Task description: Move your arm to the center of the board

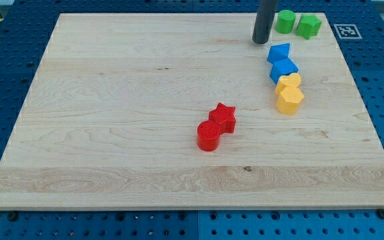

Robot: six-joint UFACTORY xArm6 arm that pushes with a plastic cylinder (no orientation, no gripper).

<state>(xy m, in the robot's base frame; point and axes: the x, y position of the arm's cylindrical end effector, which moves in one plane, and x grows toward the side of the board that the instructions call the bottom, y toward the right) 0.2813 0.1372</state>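
Note:
My tip (pixel 261 41) stands on the wooden board (pixel 112 100) near the view's top right, just left of a green cylinder (pixel 285 21) and a green star-like block (pixel 308 26). Below and right of the tip lie two blue blocks, one (pixel 279 53) above the other (pixel 283 69). Under them are a yellow block (pixel 289 83) and a yellow hexagon (pixel 290 100). A red star (pixel 223 117) touches a red cylinder (pixel 209 136) near the board's middle, well below and left of the tip.
A black and white marker tag (pixel 347 31) sits at the board's top right corner. A blue perforated table (pixel 5 80) surrounds the board.

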